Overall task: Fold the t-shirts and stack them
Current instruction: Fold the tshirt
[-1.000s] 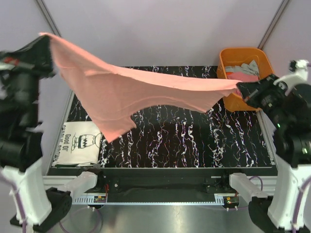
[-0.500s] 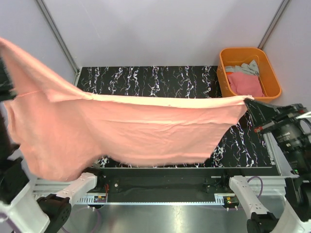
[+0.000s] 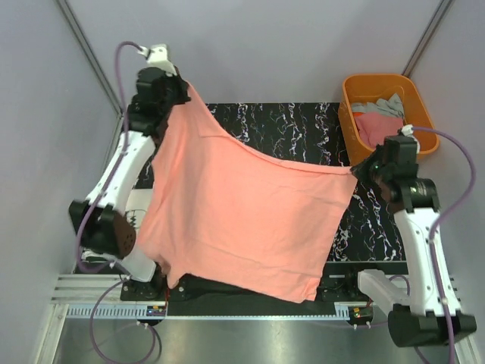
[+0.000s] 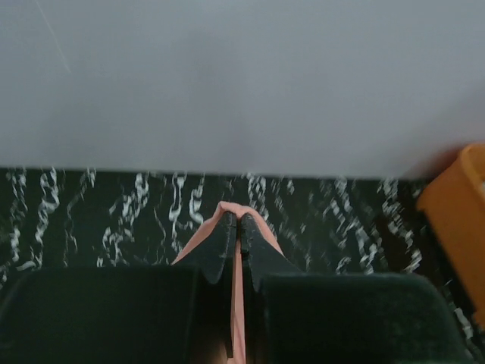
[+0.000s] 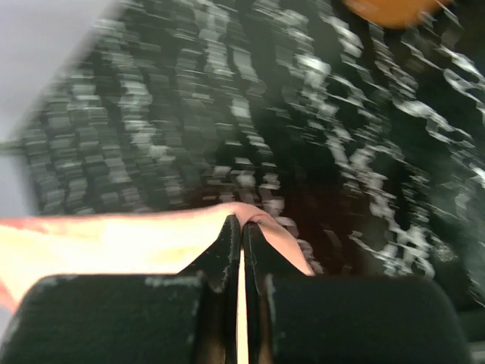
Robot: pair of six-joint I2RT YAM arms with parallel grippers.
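Two grippers hold one salmon-pink t-shirt [image 3: 242, 212] spread out in the air above the black marbled table [image 3: 288, 125]. The left gripper [image 3: 176, 92] is raised over the far left corner. In its wrist view its fingers [image 4: 220, 243] are pressed together on a thin fold of the pink cloth, which peeks out at their tips. The right gripper [image 3: 359, 171] is near the right edge, and its fingers [image 5: 224, 254] likewise pinch a fold of the same cloth, though that view is blurred. Between the two grips the shirt's upper edge sags from far left down to the right. The rest hangs as a broad sheet that covers most of the table's middle and drapes past the near edge. A white t-shirt [image 3: 139, 205] with black print lies by the left edge, mostly hidden behind the left arm and the pink cloth. An orange tub [image 3: 424, 114] at the far right corner holds a deeper pink t-shirt [image 3: 375, 127] and a grey t-shirt [image 3: 390, 104], both crumpled.
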